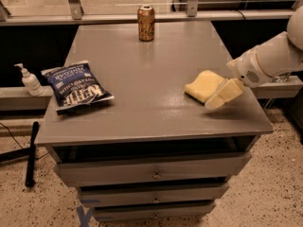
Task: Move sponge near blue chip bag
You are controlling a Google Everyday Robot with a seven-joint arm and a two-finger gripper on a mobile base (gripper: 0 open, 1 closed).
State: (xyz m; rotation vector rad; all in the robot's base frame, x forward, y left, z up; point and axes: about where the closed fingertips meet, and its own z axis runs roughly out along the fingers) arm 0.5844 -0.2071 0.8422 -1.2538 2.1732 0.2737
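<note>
The pale yellow sponge (202, 85) lies on the right part of the grey table top (147, 74). The dark blue chip bag (75, 86) with white lettering lies flat near the table's left edge. My gripper (222, 95) comes in from the right on a white arm. Its pale yellow fingers hang just above the table at the sponge's right front edge and overlap it in this view.
A brown drink can (146, 23) stands upright at the table's back edge. A white pump bottle (30, 80) stands on a ledge left of the table. Drawers (154, 174) fill the table's front below the top. A black pole (31, 152) leans on the floor at left.
</note>
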